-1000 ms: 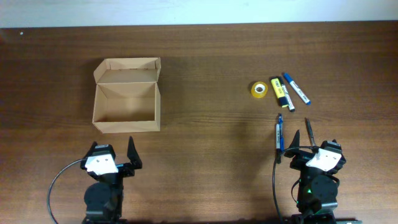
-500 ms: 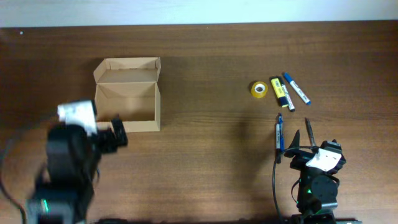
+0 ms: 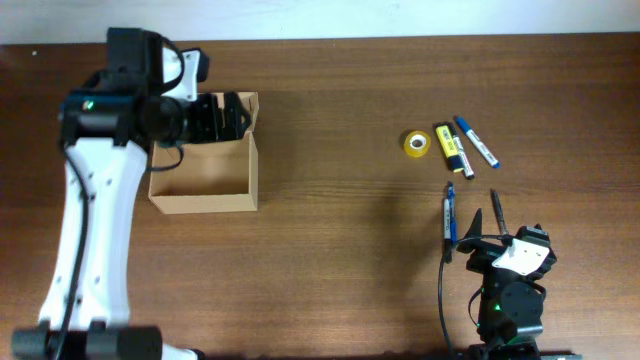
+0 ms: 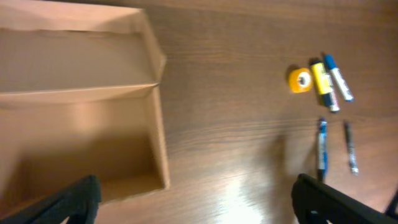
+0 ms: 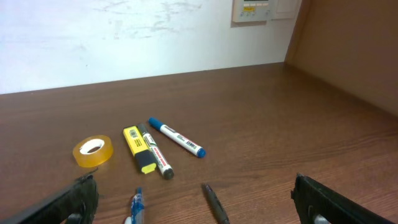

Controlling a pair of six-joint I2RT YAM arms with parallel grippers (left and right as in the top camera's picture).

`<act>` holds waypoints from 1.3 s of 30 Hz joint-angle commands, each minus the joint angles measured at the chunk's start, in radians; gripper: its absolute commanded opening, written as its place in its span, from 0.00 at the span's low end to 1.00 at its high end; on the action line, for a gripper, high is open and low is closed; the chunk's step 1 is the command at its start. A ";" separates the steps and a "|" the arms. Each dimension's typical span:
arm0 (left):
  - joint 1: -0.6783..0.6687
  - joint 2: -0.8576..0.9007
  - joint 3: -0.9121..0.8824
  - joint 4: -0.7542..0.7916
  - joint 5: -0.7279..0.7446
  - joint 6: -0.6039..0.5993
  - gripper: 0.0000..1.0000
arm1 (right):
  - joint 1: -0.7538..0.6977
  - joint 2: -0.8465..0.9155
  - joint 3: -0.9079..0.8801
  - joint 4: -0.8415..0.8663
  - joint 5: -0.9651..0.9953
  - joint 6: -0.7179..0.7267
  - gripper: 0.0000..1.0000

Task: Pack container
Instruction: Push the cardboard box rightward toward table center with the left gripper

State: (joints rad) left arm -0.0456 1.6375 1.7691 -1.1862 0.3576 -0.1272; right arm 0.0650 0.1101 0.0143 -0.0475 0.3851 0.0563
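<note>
Left gripper point(image 3: 232, 116) swung from lower left to upper left, jaws spread wide, empty, over container point(image 3: 205, 201). Container: plain tan cardboard, mouth up, flap opened toward top edge, long axis left-right. Right gripper point(image 3: 500, 242) lower right, wide, empty.

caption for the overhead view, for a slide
Left gripper open over the cardboard box; tape roll, yellow highlighter and pens lie at right, by the open right gripper.

container point(image 3: 203, 202): plain cardboard — nothing printed
yellow highlighter point(image 5: 138, 149): dark label, too small to read
white marker point(image 5: 176, 138): print illegible
wall panel point(image 5: 256, 9): upper right of frame, markings blurred — unreadable
</note>
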 commanded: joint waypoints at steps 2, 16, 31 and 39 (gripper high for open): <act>-0.005 0.098 0.022 0.031 0.071 -0.046 0.72 | -0.007 -0.007 -0.009 0.000 0.012 0.003 0.99; -0.170 0.422 0.021 0.069 -0.327 -0.161 0.72 | -0.007 -0.007 -0.009 0.000 0.012 0.003 0.99; -0.181 0.583 0.030 0.158 -0.333 -0.224 0.02 | -0.007 -0.007 -0.009 0.000 0.012 0.003 0.99; -0.232 0.582 0.273 -0.024 -0.407 -0.289 0.02 | -0.007 -0.007 -0.009 0.000 0.012 0.003 0.99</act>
State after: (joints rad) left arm -0.2424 2.2108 1.9045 -1.1542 0.0132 -0.3504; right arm 0.0650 0.1101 0.0143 -0.0471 0.3851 0.0559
